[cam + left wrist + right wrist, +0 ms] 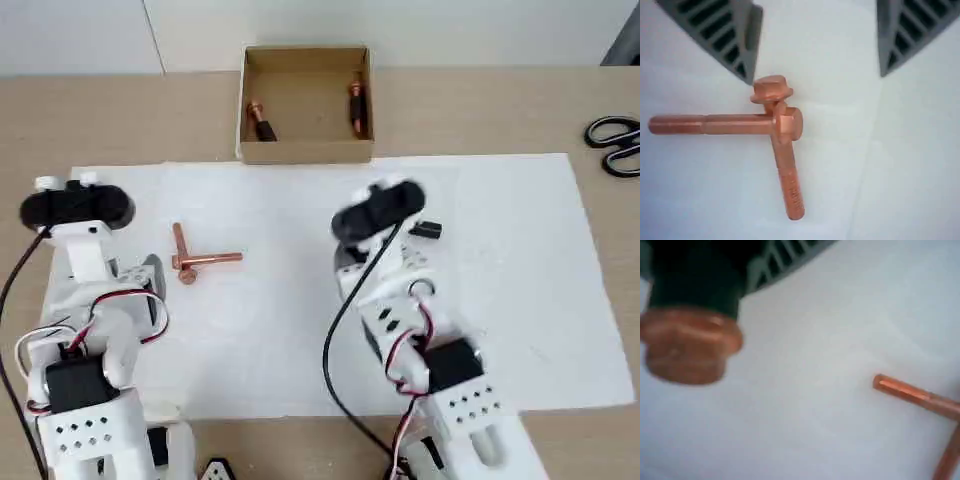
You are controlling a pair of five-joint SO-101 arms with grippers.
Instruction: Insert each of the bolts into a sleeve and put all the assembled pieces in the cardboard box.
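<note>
Copper-coloured flanged hex bolts point(715, 124), two of them, lie crossed on the smooth white paper sheet point(500, 300) at about 9 o'clock from the right arm. One bolt's head rests across the other's shank. The left tool point(815, 72) hangs released above them; closing on one would likely drag or roll its neighbour, since round metal shanks slide easily. The right tool point(725, 270) is clenched on a matte black cylindrical sleeve point(690, 290) with a copper bolt head point(687, 347) protruding, and a loose fit might let the bolt drop. The brown cardboard box point(305, 152) sits at 12 o'clock.
</note>
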